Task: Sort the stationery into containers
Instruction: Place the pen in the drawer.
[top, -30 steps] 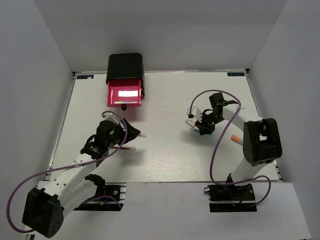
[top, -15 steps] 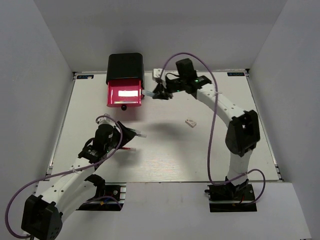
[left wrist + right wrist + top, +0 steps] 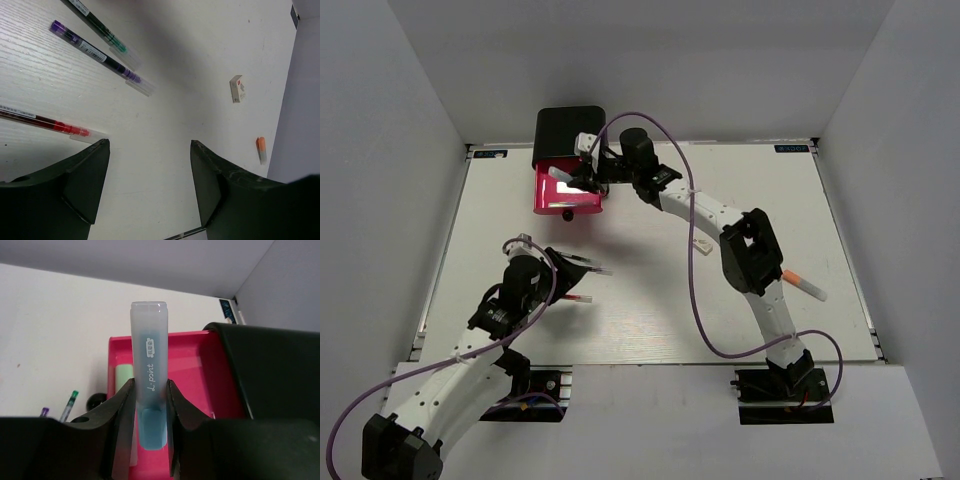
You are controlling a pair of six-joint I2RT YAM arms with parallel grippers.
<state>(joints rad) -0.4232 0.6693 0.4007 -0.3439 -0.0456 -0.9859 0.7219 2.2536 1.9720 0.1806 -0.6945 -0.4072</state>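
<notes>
Currently, the open pink drawer (image 3: 192, 365) holds a mint-green bar (image 3: 123, 378).

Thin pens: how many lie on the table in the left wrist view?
3. A green pen at the top edge, a purple pen just below it, and a red pen at lower left. Others may lie outside this view.

Left fingers (image 3: 85, 175) spread, right fingers (image 3: 120, 440) clamped, right arm (image 3: 705, 210) outstretched
</notes>
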